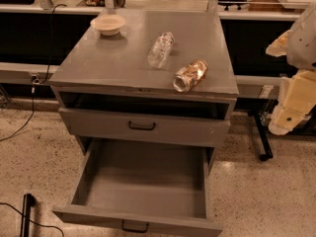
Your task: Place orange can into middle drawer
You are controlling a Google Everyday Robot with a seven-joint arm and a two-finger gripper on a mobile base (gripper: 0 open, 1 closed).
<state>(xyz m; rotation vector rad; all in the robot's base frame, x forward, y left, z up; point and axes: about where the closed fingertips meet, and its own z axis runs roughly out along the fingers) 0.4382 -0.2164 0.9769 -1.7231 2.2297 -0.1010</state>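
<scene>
**One camera, set high in front of a grey cabinet**

The cabinet is viewed from in front and above, at close range, with the view tilted steeply down. Its whole top is taken in, together with the slightly open upper drawer and the bare inside of the open drawer, whose front is cut by the lower edge. A strip of speckled floor is shown on either side. The gripper is caught at the right edge, beside the cabinet and apart from it.
</scene>
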